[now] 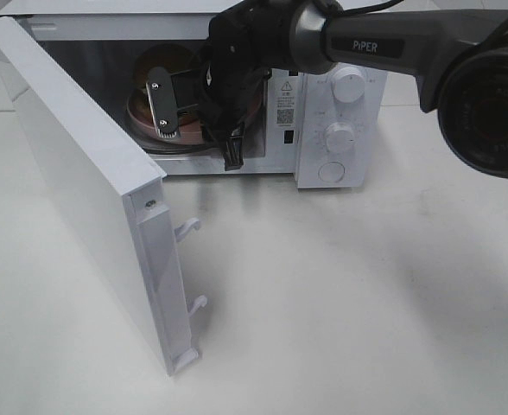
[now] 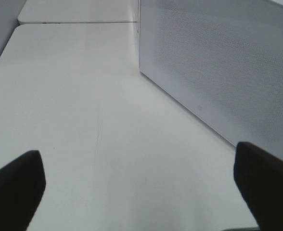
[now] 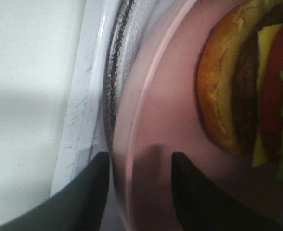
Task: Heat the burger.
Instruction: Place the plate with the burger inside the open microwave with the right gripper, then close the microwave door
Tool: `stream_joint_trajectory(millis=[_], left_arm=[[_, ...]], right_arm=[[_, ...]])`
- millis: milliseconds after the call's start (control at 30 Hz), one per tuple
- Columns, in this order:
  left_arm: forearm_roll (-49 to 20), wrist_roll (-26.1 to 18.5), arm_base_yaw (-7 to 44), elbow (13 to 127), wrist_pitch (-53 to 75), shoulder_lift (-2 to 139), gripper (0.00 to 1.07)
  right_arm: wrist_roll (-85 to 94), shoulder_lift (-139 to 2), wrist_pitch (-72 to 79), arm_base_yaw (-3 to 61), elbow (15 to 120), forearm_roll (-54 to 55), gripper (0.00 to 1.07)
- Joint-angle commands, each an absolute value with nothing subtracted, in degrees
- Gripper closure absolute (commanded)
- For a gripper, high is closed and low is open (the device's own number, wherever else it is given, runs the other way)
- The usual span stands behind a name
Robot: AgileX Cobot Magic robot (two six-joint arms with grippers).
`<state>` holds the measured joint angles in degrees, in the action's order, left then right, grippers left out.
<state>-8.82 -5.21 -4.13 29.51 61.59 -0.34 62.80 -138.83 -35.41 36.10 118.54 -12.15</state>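
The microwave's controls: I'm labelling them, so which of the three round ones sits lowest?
The flat round button on the microwave, below both knobs; unlike them, it has no raised grip.

The microwave (image 1: pixel 237 95) stands at the back of the table (image 1: pixel 340 294), its door (image 1: pixel 73 173) swung open to the left and reaching toward the front. The control panel (image 1: pixel 340 121) is on its right side. Inside the cavity lies the plate (image 3: pixel 151 120), and the burger (image 3: pixel 247 82) sits on it. The right gripper (image 3: pixel 139 187) reaches in from the right, its fingers on either side of the plate's rim. The left gripper (image 2: pixel 141 192) hangs over the table, outside the door
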Motion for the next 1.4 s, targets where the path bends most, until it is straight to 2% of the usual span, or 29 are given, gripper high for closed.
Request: stream_joint_trajectory(millis=[33,300,667,1400], left_arm=[[-9.2,-5.2,-4.3,29.6,61.1,-1.3,0.07],[-9.2,-5.2,-4.3,29.6,61.1,-1.3,0.07],[-9.2,-5.2,-4.3,29.6,61.1,-1.3,0.07],[-9.2,-5.2,-4.3,29.6,61.1,-1.3,0.07]], right_arm=[[62.4,-138.6,-34.9,36.2,118.4,-12.6,0.57],[64.6,-135.7,-29.3,36.2,112.9,-11.0,0.52],[65.0,-127.6,-22.7,36.2,98.8,-7.9,0.36],[64.6,-106.5,-11.7,35.3,67.7,-6.8,0.35]])
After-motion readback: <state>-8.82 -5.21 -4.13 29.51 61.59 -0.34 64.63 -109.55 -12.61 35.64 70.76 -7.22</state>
